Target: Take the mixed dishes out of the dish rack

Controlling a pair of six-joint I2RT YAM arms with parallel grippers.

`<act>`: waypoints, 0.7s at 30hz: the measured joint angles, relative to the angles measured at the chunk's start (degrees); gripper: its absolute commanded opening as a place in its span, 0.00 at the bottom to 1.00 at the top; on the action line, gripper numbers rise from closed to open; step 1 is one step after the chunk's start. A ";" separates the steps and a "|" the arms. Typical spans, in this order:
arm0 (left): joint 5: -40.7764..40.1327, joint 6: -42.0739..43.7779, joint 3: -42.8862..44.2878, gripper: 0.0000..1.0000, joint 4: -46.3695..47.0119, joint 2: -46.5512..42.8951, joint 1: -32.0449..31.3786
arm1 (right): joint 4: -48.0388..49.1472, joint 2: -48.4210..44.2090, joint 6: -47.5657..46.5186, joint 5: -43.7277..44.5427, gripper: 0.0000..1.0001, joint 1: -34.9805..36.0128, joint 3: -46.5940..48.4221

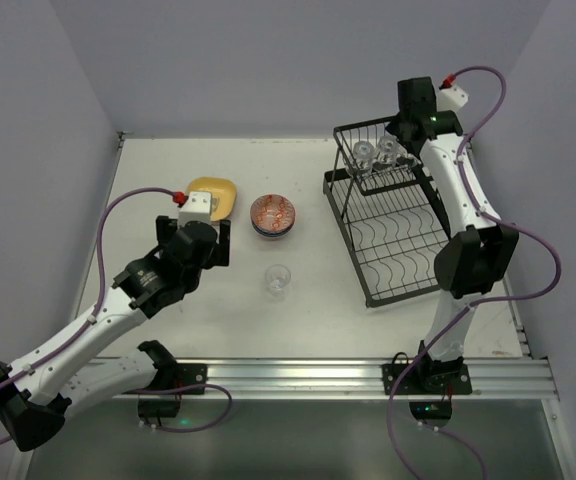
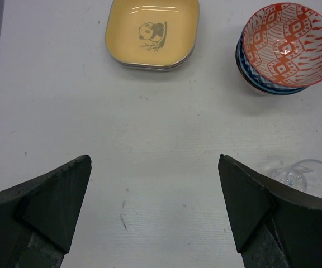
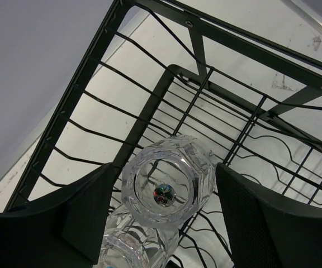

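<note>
We are overlooking everything from above-behind; close up, left wrist is sharing the yellow plate point(image 1: 218, 192), right wrist the dish rack point(image 1: 393, 250).

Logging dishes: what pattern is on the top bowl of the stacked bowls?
The top round bowl has orange-red diamonds on white; left wrist view shows it best.

Glasses point(image 1: 376, 152) in rack point(image 1: 347, 240) — bowls point(image 1: 272, 214), plate point(image 1: 213, 196) out

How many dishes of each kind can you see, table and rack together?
Glasses: 3 (table glass; two rack glasses at the upper shelf of the dish rack; more may be hidden)
Bowls: 2 (red bowl stacked on blue bowl)
Plates: 1 (yellow plate; a rim under it hints at another)
Total: 6 clearly visible
</note>
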 measured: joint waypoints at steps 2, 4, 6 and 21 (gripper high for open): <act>0.22 0.00 -0.07 1.00 0.15 0.00 0.00 | -0.04 0.31 0.37 0.00 0.65 0.00 0.00; 0.31 0.02 -0.07 1.00 0.31 0.00 0.00 | -0.22 0.37 0.66 0.20 0.59 0.00 0.00; 0.44 0.02 -0.07 1.00 0.28 0.00 0.00 | -0.13 0.37 0.81 0.83 0.46 0.00 0.09; 1.86 0.04 -0.15 1.00 0.42 -0.22 0.00 | -0.85 -1.53 -0.09 1.99 0.00 -0.07 2.86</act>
